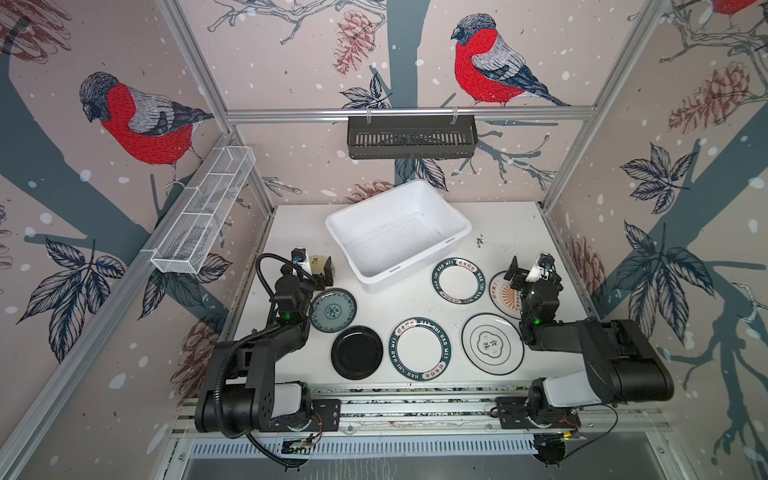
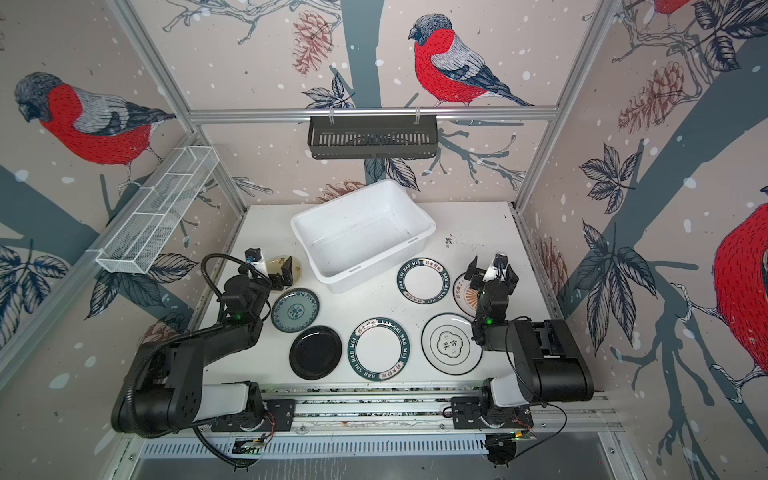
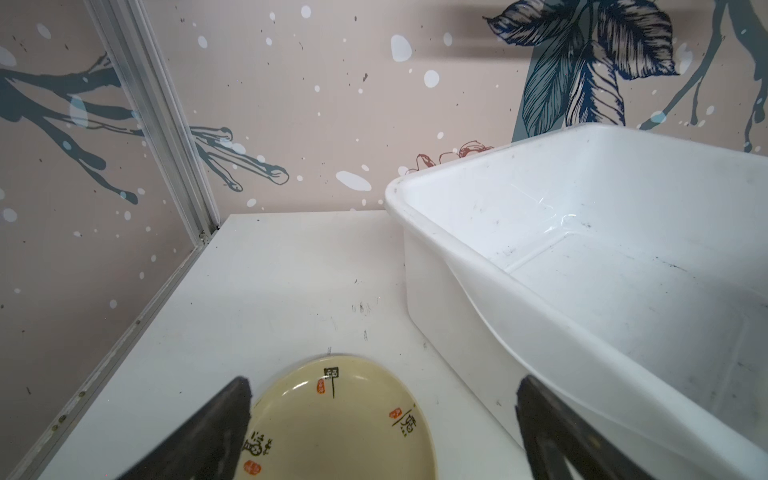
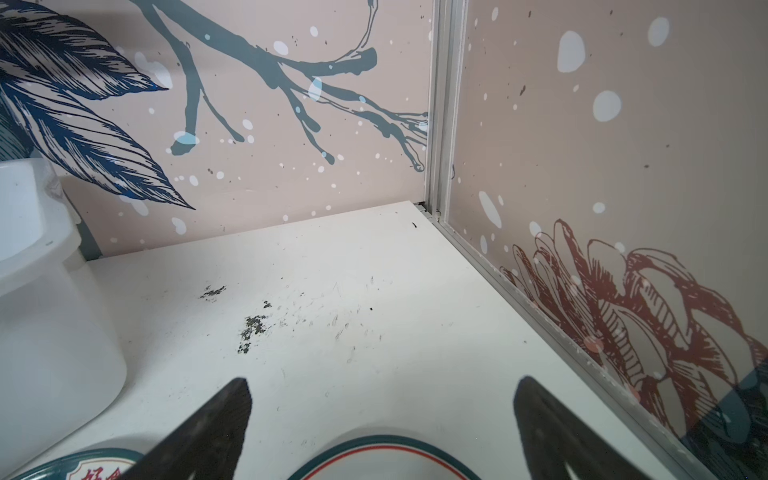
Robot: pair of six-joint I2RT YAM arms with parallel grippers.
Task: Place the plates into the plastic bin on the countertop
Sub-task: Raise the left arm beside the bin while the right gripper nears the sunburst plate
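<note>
Bright, even, diffuse light. Soft shadows on countertop (image 1: 415, 303). Small glare streak inside plastic bin (image 3: 557, 216). Top views bow at the edges. Wrist views are blurred nearest the camera.

The nearer green-rimmed plate (image 1: 419, 349) carries "HAO SHI HAO WEI" in white capitals round its rim, with red Chinese characters "好食好味" in two pale panels. The farther green-rimmed plate (image 1: 458, 279) bears the same lettering. The emblem plate (image 1: 492, 344) shows "食味" at its centre. The pale yellow plate (image 3: 345, 424) has black brush characters and red seals, and the sunburst plate (image 1: 500, 297) has red characters; none of these can be read.
</note>
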